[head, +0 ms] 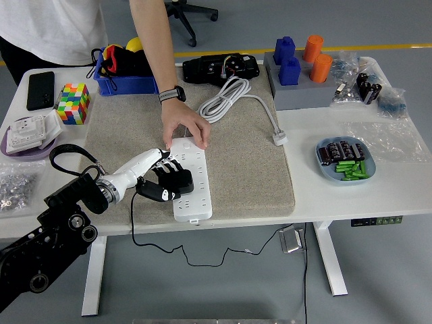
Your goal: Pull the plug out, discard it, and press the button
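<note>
White table (317, 196) carries a beige, felt-like rectangular mat (236, 169). On the mat lies a long white plastic power strip (192, 182), its coiled white cable (226, 100) at the far side. A person's hand (183, 128) presses down on the strip's far end. Robot's left hand (160, 181) comes in from the near left, mostly black fingers curled around the chunky black plug (177, 181), which sits in the strip about halfway along. Judged: plug not out yet, so pulling, discarding and the button press all remain. Right hand not visible.
</note>
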Controlling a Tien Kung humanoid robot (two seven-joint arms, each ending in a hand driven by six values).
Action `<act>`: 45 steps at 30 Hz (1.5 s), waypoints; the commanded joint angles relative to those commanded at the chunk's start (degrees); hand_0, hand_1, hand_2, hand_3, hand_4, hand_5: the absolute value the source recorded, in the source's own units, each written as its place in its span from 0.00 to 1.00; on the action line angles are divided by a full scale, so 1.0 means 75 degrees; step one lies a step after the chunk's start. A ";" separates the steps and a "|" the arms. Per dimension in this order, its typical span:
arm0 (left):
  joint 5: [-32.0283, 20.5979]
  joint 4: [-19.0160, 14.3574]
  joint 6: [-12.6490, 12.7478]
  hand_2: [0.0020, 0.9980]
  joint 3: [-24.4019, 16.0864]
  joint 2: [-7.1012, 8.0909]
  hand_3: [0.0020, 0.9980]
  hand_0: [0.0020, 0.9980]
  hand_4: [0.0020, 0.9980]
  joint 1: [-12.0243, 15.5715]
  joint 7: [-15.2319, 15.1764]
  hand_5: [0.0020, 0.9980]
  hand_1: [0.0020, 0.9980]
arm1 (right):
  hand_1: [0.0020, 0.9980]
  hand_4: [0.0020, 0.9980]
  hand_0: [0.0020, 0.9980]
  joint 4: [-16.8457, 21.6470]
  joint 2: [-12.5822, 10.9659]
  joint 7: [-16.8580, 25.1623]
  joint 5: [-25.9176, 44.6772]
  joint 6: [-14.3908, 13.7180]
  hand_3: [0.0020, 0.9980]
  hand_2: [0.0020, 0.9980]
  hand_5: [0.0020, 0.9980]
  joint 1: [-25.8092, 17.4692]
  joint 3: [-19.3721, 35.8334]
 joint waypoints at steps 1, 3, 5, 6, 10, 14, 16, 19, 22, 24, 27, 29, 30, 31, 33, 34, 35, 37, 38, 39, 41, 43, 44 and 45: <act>0.0006 0.0006 0.0008 0.37 -0.0004 0.0001 0.55 0.39 0.66 0.0001 -0.0030 0.00 0.32 | 0.71 0.77 0.76 0.0002 -0.0001 0.0001 0.0001 0.0000 0.73 0.72 0.65 -0.0001 -0.0002; 0.0007 0.0004 0.0016 0.37 -0.0028 0.0012 0.55 0.39 0.66 0.0003 -0.0072 0.00 0.32 | 0.71 0.77 0.76 -0.0001 0.0000 0.0000 -0.0001 -0.0001 0.73 0.72 0.65 -0.0002 0.0000; 0.0010 -0.0006 0.0020 0.37 -0.0071 0.0019 0.55 0.39 0.66 0.0006 -0.0101 0.00 0.32 | 0.71 0.77 0.76 0.0001 0.0001 0.0000 0.0002 0.0000 0.73 0.72 0.65 -0.0002 -0.0005; 0.0007 -0.0019 0.0021 0.35 -0.0113 0.0021 0.54 0.39 0.67 0.0009 -0.0113 0.00 0.32 | 0.71 0.77 0.76 0.0003 0.0002 0.0000 0.0004 0.0000 0.73 0.72 0.65 -0.0003 -0.0006; -0.0062 -0.0123 0.0025 0.35 -0.0302 0.0044 0.54 0.39 0.67 0.0025 -0.0163 0.00 0.32 | 0.71 0.77 0.76 -0.0001 0.0004 -0.0001 0.0001 0.0000 0.73 0.72 0.65 -0.0005 -0.0010; -0.0259 -0.0150 0.0028 0.35 -0.0504 0.0045 0.53 0.40 0.67 -0.0008 -0.0189 0.00 0.32 | 0.71 0.77 0.76 -0.0006 -0.0005 -0.0002 0.0000 0.0002 0.73 0.72 0.64 -0.0005 -0.0031; -0.0325 -0.0130 0.0032 0.35 -0.0589 0.0034 0.53 0.40 0.67 -0.0029 -0.0206 0.00 0.32 | 0.71 0.77 0.76 -0.0011 -0.0002 -0.0003 -0.0003 0.0002 0.73 0.72 0.64 0.0002 -0.0030; -0.0403 -0.0002 0.0049 0.35 -0.0893 -0.0015 0.52 0.41 0.66 -0.0076 -0.0242 0.00 0.32 | 0.71 0.77 0.76 -0.0003 -0.0006 -0.0002 0.0012 0.0003 0.73 0.72 0.65 0.0017 -0.0055; -0.0334 0.0300 0.0138 0.35 -0.1266 -0.0058 0.52 0.41 0.66 -0.0170 -0.0279 0.00 0.32 | 0.71 0.77 0.76 0.0002 -0.0017 -0.0002 0.0021 0.0003 0.73 0.72 0.65 0.0026 -0.0073; -0.0142 0.0567 0.0201 0.35 -0.1499 -0.0071 0.53 0.42 0.66 -0.0241 -0.0295 0.00 0.32 | 0.71 0.77 0.76 -0.0003 -0.0024 -0.0004 0.0021 0.0001 0.73 0.72 0.65 0.0027 -0.0077; -0.0021 0.0974 0.0246 0.35 -0.1714 -0.0071 0.53 0.42 0.66 -0.0314 -0.0296 0.00 0.32 | 0.71 0.77 0.76 -0.0012 -0.0033 -0.0007 0.0014 0.0004 0.73 0.72 0.65 0.0024 -0.0084; 0.0108 0.1267 0.0223 0.35 -0.1818 -0.0086 0.53 0.42 0.66 -0.0333 -0.0218 0.00 0.32 | 0.71 0.77 0.76 -0.0009 -0.0034 -0.0007 0.0016 0.0003 0.73 0.72 0.65 0.0018 -0.0081; 0.0107 0.1366 0.0218 0.37 -0.1842 -0.0090 0.55 0.44 0.65 -0.0328 -0.0201 0.00 0.34 | 0.71 0.77 0.76 -0.0007 -0.0033 -0.0008 0.0018 0.0005 0.73 0.72 0.65 0.0016 -0.0084; 0.0098 0.1422 0.0217 0.37 -0.1850 -0.0092 0.55 0.44 0.65 -0.0322 -0.0194 0.00 0.34 | 0.71 0.77 0.76 -0.0006 -0.0033 -0.0008 0.0019 0.0006 0.73 0.72 0.65 0.0014 -0.0086; 0.0075 0.1554 0.0224 0.37 -0.1827 -0.0104 0.55 0.44 0.65 -0.0290 -0.0196 0.00 0.34 | 0.71 0.77 0.76 -0.0007 -0.0033 -0.0008 0.0019 0.0007 0.73 0.72 0.65 0.0006 -0.0088; 0.0058 0.1591 0.0221 0.37 -0.1812 -0.0111 0.55 0.44 0.65 -0.0276 -0.0200 0.00 0.34 | 0.71 0.77 0.76 -0.0009 -0.0034 -0.0009 0.0016 0.0008 0.73 0.72 0.65 0.0002 -0.0088; 0.0048 0.1615 0.0219 0.37 -0.1795 -0.0118 0.55 0.44 0.65 -0.0262 -0.0203 0.00 0.34 | 0.71 0.77 0.76 -0.0011 -0.0035 -0.0009 0.0014 0.0007 0.73 0.72 0.65 -0.0003 -0.0087; 0.0035 0.1641 0.0231 0.46 -0.1764 -0.0134 0.58 0.58 0.69 -0.0236 -0.0238 0.00 0.45 | 0.71 0.77 0.76 -0.0011 -0.0037 -0.0010 0.0009 0.0007 0.73 0.72 0.65 -0.0013 -0.0085; 0.0012 0.1642 0.0235 0.46 -0.1753 -0.0137 0.58 0.58 0.69 -0.0228 -0.0253 0.00 0.45 | 0.71 0.77 0.76 -0.0010 -0.0038 -0.0011 0.0005 0.0008 0.73 0.72 0.65 -0.0013 -0.0084; -0.0008 0.1637 0.0244 0.46 -0.1735 -0.0136 0.58 0.58 0.69 -0.0225 -0.0269 0.00 0.45 | 0.71 0.77 0.76 -0.0005 -0.0038 -0.0010 0.0007 0.0007 0.73 0.72 0.65 -0.0013 -0.0081; -0.0015 0.1631 0.0262 0.46 -0.1698 -0.0127 0.58 0.58 0.69 -0.0228 -0.0301 0.00 0.45 | 0.71 0.77 0.76 0.0001 -0.0034 -0.0009 0.0008 0.0006 0.73 0.72 0.65 -0.0013 -0.0070; -0.0012 0.1646 0.0244 0.57 -0.1686 -0.0115 0.62 0.63 0.75 -0.0237 -0.0305 0.00 0.58 | 0.71 0.77 0.76 0.0005 -0.0030 -0.0008 0.0011 0.0006 0.73 0.72 0.65 -0.0014 -0.0069; -0.0017 0.1657 0.0212 0.57 -0.1692 -0.0111 0.62 0.63 0.75 -0.0240 -0.0290 0.00 0.58 | 0.71 0.77 0.76 0.0006 -0.0027 -0.0008 0.0012 0.0006 0.73 0.72 0.65 -0.0015 -0.0067; -0.0021 0.1664 0.0179 0.57 -0.1700 -0.0108 0.62 0.63 0.75 -0.0240 -0.0274 0.00 0.58 | 0.71 0.77 0.76 0.0005 -0.0024 -0.0008 0.0012 0.0007 0.73 0.72 0.65 -0.0018 -0.0063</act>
